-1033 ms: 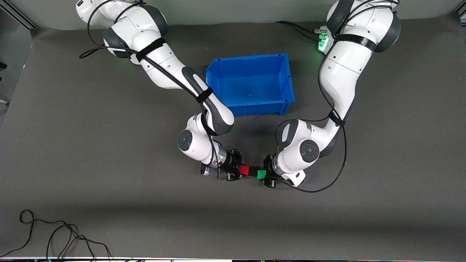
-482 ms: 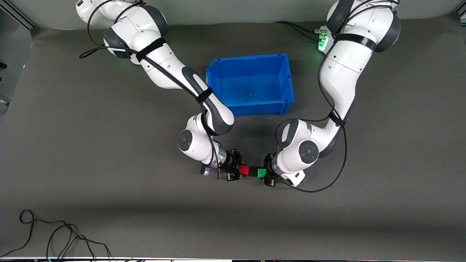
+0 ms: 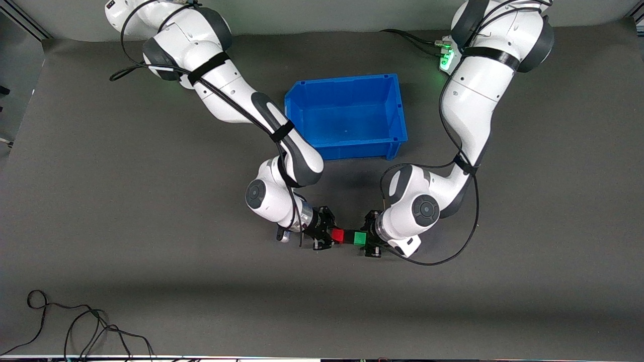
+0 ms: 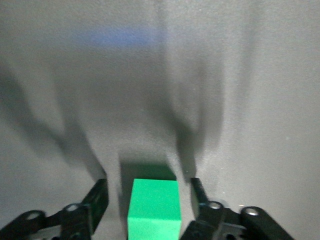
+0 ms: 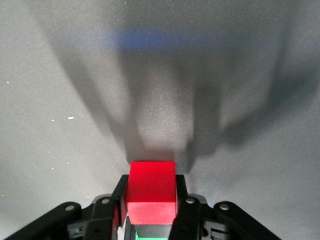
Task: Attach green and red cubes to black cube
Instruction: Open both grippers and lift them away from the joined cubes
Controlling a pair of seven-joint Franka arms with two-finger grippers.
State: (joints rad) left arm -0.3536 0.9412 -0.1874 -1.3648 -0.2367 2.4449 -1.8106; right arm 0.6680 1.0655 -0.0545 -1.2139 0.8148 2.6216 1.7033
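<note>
Over the table nearer the front camera than the blue bin (image 3: 347, 114), the right gripper (image 5: 150, 210) is clamped on the red cube (image 3: 337, 235), while the green cube (image 4: 154, 209) sits between the left gripper's (image 4: 150, 200) released fingers (image 4: 98, 196), clear of both.

Tabletop (image 3: 100, 226): dark grey matting, edge to edge.
Cables (image 3: 75, 327): black loops at 7 o'clock.
Bin (image 3: 392, 108): blue, near centre.
Light (image 3: 445, 63): green glow at 1 o'clock.
Wall (image 3: 327, 15): pale strip at 12 o'clock.
</note>
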